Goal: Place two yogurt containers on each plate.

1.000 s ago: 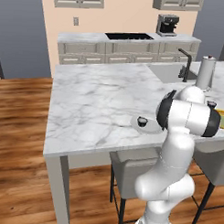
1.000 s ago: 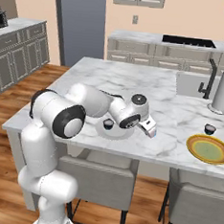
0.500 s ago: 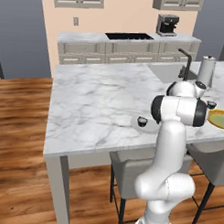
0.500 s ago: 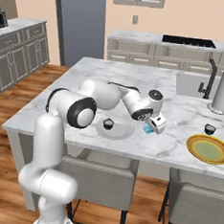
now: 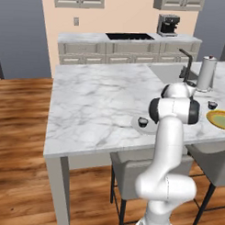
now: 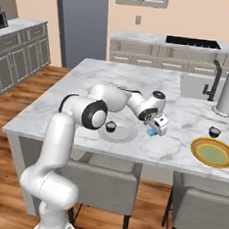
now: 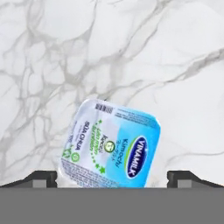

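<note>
Marble desk (image 6: 139, 79) carries everything here: the pale plate (image 6: 120, 132) holds one dark yogurt cup (image 6: 110, 127), the yellow-rimmed plate (image 6: 213, 152) lies bare, and another dark cup (image 6: 214, 131) stands just beside it. The gripper (image 6: 154, 131) hangs low between the plates with the light-blue yogurt tub (image 7: 110, 144) between its spread fingertips (image 7: 41, 178); whether they press the tub's sides I cannot tell. The tub sits askew to the fingers, so the likely failure is a corner pinch that twists it loose, or a carry that drops it short of a plate.
</note>
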